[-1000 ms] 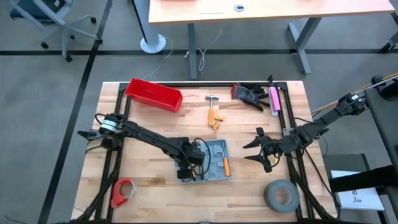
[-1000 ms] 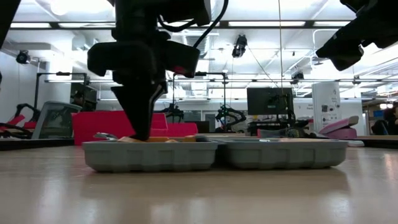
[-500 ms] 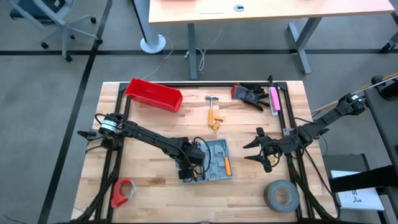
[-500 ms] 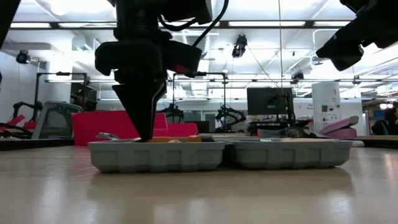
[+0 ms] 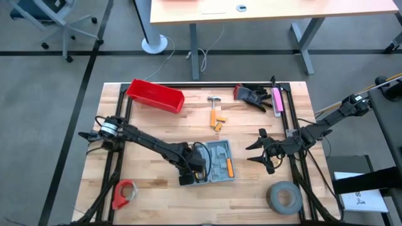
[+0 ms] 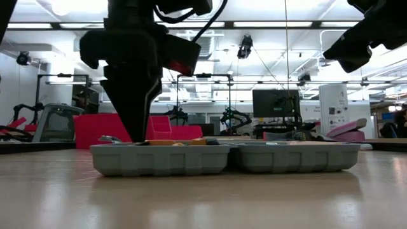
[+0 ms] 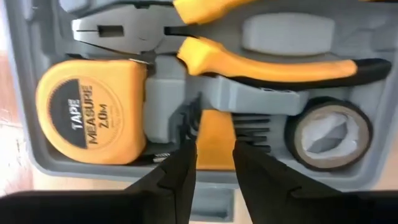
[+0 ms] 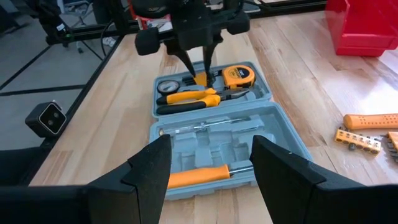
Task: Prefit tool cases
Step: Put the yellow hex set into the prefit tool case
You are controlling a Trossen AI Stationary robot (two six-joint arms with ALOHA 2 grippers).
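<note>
The grey-blue tool case (image 5: 217, 162) lies open and flat on the table near its middle. Its left half holds a yellow tape measure (image 7: 90, 112), orange-handled pliers (image 7: 249, 62), a black tape roll (image 7: 326, 134) and an orange hex-key holder (image 7: 214, 140). Its right half holds an orange screwdriver (image 8: 199, 176). My left gripper (image 7: 213, 149) points down over the left half, open by a narrow gap, one finger on either side of the hex-key holder. My right gripper (image 5: 251, 154) hangs open to the right of the case, above the table.
A red bin (image 5: 155, 95) stands at the far left. A hammer (image 5: 214, 100) and orange bit holders (image 5: 218, 120) lie beyond the case. A black glove (image 5: 251, 95) and a pink tool (image 5: 277, 100) are far right. A grey tape roll (image 5: 284, 196) sits near right, a red roll (image 5: 125, 191) near left.
The case has slid a little toward the table's right edge and then stayed put. My left gripper has since shifted slightly toward the table's left and near edges, still pointing down over the case's left half.
</note>
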